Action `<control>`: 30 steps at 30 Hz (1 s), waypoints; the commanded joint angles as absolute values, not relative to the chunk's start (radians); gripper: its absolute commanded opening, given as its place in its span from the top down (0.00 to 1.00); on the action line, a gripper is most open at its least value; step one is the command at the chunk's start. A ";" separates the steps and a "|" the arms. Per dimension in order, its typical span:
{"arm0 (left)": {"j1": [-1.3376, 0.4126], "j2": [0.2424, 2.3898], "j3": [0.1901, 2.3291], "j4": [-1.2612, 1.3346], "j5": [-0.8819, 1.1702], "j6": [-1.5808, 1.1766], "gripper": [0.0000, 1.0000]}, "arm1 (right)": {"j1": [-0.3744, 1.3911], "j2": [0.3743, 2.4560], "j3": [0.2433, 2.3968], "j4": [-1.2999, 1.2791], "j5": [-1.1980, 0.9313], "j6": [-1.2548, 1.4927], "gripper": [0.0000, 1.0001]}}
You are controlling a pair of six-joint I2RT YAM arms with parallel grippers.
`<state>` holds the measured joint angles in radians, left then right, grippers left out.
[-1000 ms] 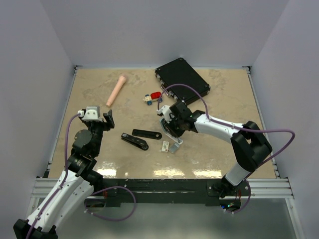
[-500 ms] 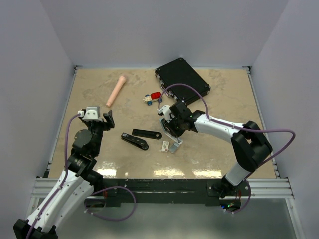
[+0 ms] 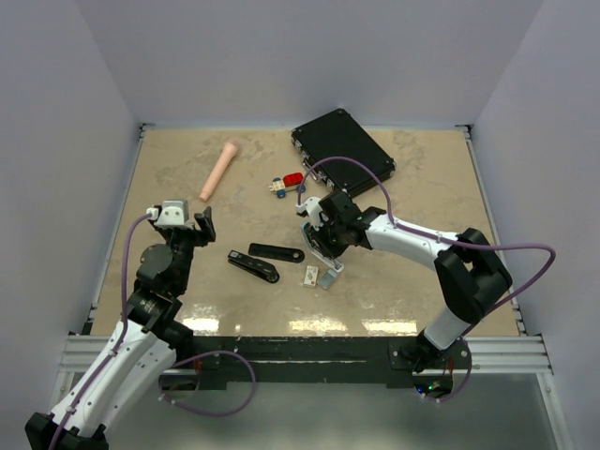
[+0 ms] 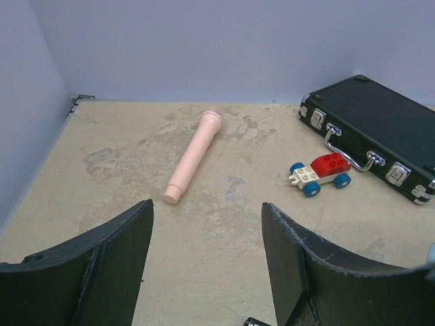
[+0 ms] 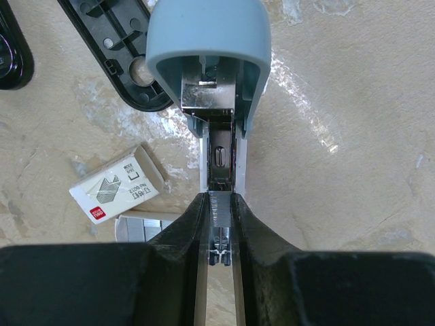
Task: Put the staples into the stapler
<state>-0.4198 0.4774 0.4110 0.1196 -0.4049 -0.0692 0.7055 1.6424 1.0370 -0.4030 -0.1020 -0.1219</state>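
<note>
A: While the right gripper pinches narrow on the staples, right at the stapler's open channel end, what's the trick?
B: Keep strip level w/ channel, legs down, slide fwd slowly, no twist. The left gripper gapes wide, empty, well left of stapler. Looks fine.

Lab cell: white walls enclose robot table.

The middle of the table is blocked by the stapler, the white box and two black pieces, the far part by a black case, a toy car and a pink cylinder, while free room is left at the right.
</note>
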 commanded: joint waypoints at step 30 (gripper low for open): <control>-0.413 0.465 0.405 0.170 -0.403 -0.084 0.30 | 0.701 1.675 1.080 -0.433 -0.114 -0.106 0.88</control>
<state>-0.4194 0.4709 0.4110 0.1192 -0.4042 -0.0692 0.7055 1.6634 1.0470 -0.4126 -0.1009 -0.1154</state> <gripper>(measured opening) 0.693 0.177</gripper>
